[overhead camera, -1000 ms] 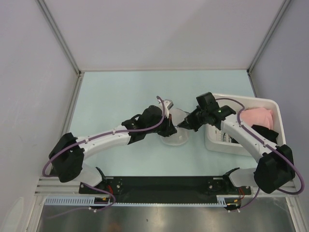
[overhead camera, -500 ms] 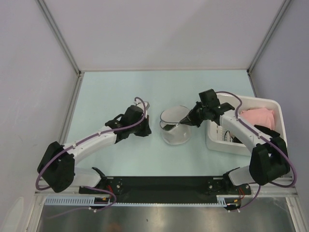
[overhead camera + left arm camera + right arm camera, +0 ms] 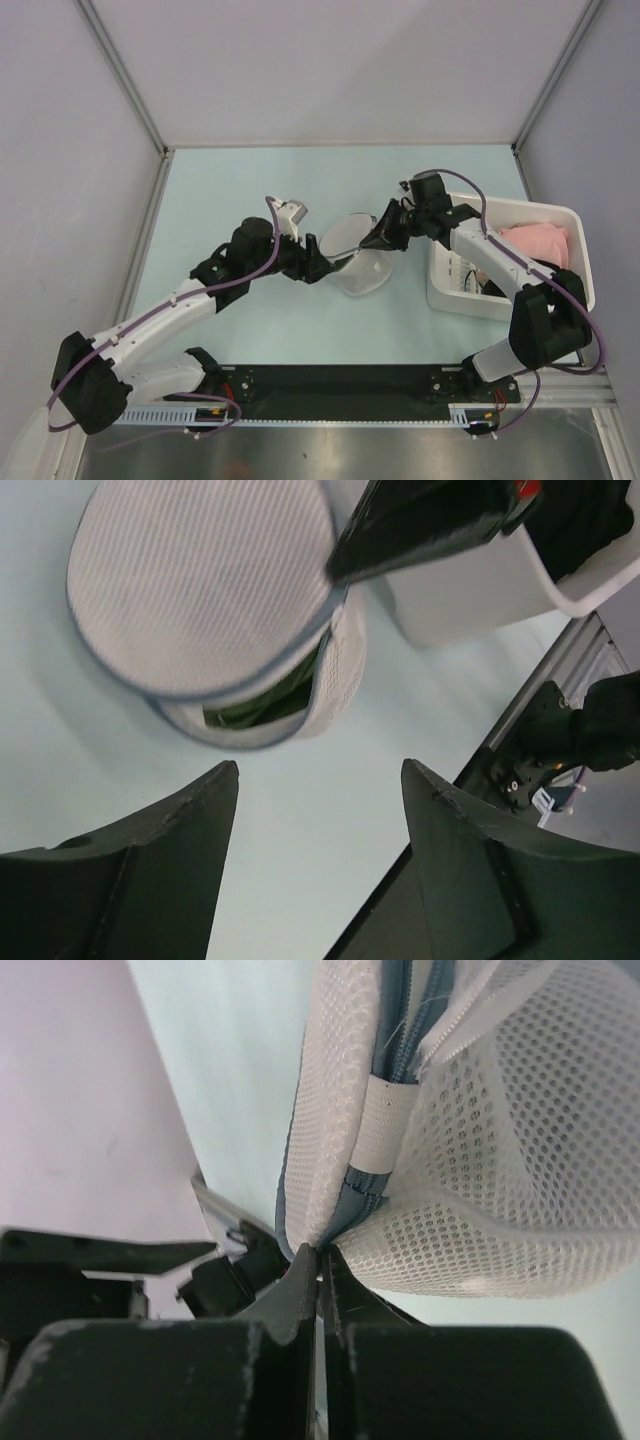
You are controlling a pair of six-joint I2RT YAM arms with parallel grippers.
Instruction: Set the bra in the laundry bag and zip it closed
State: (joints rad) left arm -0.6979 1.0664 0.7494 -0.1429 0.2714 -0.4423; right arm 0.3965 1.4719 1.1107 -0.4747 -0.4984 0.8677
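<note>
We see the left gripper (image 3: pixel 320 268), drawn back a moment ago, now close beside the laundry bag (image 3: pixel 362 270) on the counter (image 3: pixel 230 190), its jaws apart and empty. The right gripper (image 3: pixel 377 242) shifts and turns a little, its jaws clamped on the bag's zipper rim (image 3: pixel 362 1200) with the flap lifted. Only the left wrist view shows the olive bra (image 3: pixel 262 702) inside the bag, through the unzipped gap.

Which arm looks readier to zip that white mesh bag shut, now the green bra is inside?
Probably the right: the right gripper is shut on the zipper rim of the laundry bag, with the bra inside. The left gripper hangs open, short of the bag, touching nothing; it might steady it.
</note>
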